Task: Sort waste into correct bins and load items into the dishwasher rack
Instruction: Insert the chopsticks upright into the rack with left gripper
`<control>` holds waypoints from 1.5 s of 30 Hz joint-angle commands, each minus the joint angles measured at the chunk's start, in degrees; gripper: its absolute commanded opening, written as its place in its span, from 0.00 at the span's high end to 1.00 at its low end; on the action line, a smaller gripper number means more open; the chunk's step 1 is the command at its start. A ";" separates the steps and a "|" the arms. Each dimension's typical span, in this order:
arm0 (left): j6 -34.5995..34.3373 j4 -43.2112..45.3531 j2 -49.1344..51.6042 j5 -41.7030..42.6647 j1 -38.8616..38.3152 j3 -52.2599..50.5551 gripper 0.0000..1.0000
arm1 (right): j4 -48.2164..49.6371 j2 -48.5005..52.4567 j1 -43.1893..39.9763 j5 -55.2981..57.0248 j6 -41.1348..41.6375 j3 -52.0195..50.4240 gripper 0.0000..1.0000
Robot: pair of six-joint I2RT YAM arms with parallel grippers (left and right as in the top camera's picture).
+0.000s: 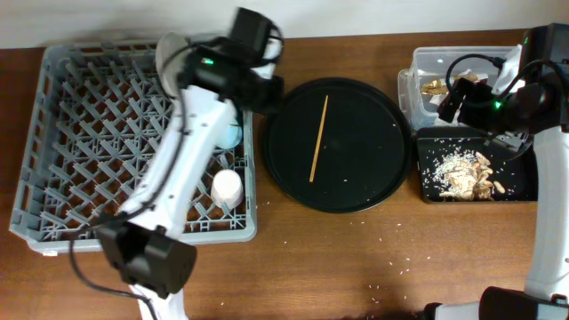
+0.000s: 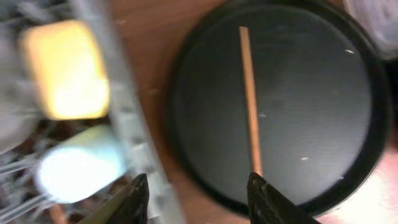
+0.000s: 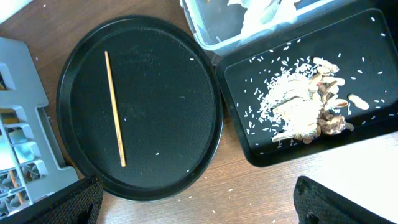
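I see one thin wooden chopstick [image 1: 318, 140] lying flat across the round black tray [image 1: 364, 160]. The grey rack [image 1: 80, 142] holds a white cup [image 1: 227, 188] and a light-blue cup [image 1: 233, 135]. Rice-flecked brown scraps [image 1: 462, 171] are heaped in the shallow black tray [image 1: 516, 178], just beside the clear tub [image 1: 425, 62].

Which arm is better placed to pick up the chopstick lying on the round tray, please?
Left. The left claw, open, hovers at the chopstick, with the rack beside it; the right claw is farther, by the bins.
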 commanded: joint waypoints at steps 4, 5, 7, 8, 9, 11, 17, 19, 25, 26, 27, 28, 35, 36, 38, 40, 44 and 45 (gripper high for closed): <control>-9.46 2.34 16.85 0.20 -9.05 0.50 0.47 | 0.04 0.04 -0.13 0.72 -0.57 0.70 0.01; -10.43 2.60 18.84 0.37 -9.40 0.50 0.47 | 0.04 0.04 -0.13 0.70 -0.57 0.70 0.02; -10.78 2.43 22.47 1.90 -10.25 0.50 0.50 | 0.04 0.04 -0.13 0.70 -0.55 0.70 0.02; -10.78 2.56 23.76 2.05 -10.73 0.50 0.50 | 0.02 0.04 -0.13 0.72 -0.55 0.70 0.01; -10.78 2.86 24.65 1.99 -10.99 0.50 0.51 | 0.02 0.04 -0.13 0.72 -0.57 0.70 0.02; -10.75 3.08 25.86 1.84 -11.10 0.50 0.57 | 0.02 0.04 -0.13 0.72 -0.57 0.70 0.01; -10.73 4.20 29.35 1.88 -11.69 0.50 0.68 | 0.04 0.04 -0.13 0.70 -0.55 0.70 0.02; -10.73 4.20 29.35 1.86 -11.85 0.50 0.71 | 0.04 0.04 -0.13 0.70 -0.55 0.70 0.02; -10.71 4.37 29.33 1.86 -12.76 0.52 1.00 | 0.04 0.04 -0.13 0.70 -0.55 0.70 0.01; -10.71 4.28 29.31 1.86 -12.74 0.68 1.00 | 0.02 0.04 -0.13 0.70 -0.57 0.70 0.02; -10.27 2.23 29.31 1.86 -12.48 2.95 1.00 | 0.02 0.04 -0.13 0.72 -0.57 0.70 0.01; -10.08 0.26 29.31 1.77 -12.13 5.20 1.00 | 0.04 0.04 -0.13 0.70 -0.55 0.70 0.02; -3.23 -28.70 28.22 -4.31 -3.98 43.74 1.00 | 0.02 0.04 -0.13 0.70 -0.57 0.70 0.01; -2.93 -28.70 26.29 -3.72 -3.08 43.80 1.00 | 0.02 0.04 -0.13 0.70 -0.55 0.70 0.02; -1.16 -28.72 21.24 -3.80 -1.66 42.95 1.00 | 0.04 0.04 -0.13 0.70 -0.55 0.70 0.01; 0.13 -28.70 12.94 -4.37 -0.22 37.64 1.00 | 0.02 0.04 -0.13 0.70 -0.55 0.70 0.02; -0.26 -28.70 -5.09 -11.56 4.07 13.31 1.00 | 0.02 0.04 -0.13 0.70 -0.55 0.70 0.02; -0.63 -28.70 -9.51 -11.74 6.56 4.96 1.00 | 0.04 0.04 -0.13 0.70 -0.55 0.70 0.01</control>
